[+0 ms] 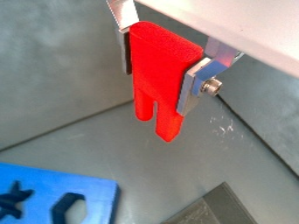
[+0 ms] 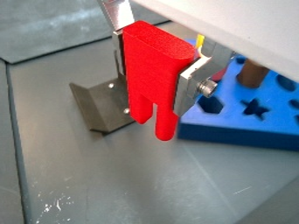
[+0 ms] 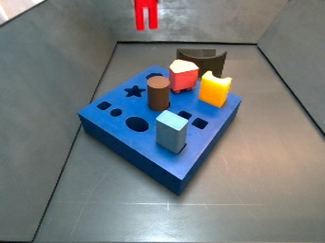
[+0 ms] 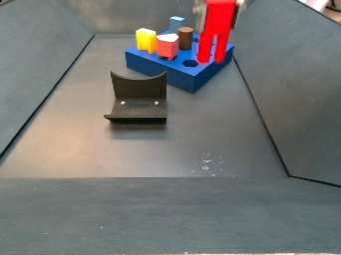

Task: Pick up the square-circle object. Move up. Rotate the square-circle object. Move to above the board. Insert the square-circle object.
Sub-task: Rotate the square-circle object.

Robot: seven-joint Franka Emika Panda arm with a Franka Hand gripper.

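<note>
My gripper [image 1: 162,70] is shut on the square-circle object [image 1: 158,61], a slim bright-red block whose two legs point down. Both wrist views show its silver fingers [image 2: 193,87] clamping the block's upper part [image 2: 152,70] from two sides. The block hangs high in the air in both side views [image 3: 147,14] [image 4: 218,30], while the gripper itself is cut off by the frame edge there. The board [image 3: 133,142] is a thick blue slab with star and round holes. It lies on the floor below and off to one side of the block [image 2: 251,127] [image 1: 47,188] [image 4: 186,75].
On the board stand a brown cylinder [image 3: 158,93], a red-and-white block [image 3: 185,76], an orange-yellow block [image 3: 216,90] and a light-blue block [image 3: 173,131]. The fixture [image 4: 138,95] [image 2: 100,109] stands on the floor beside the board. Sloping grey walls enclose the floor.
</note>
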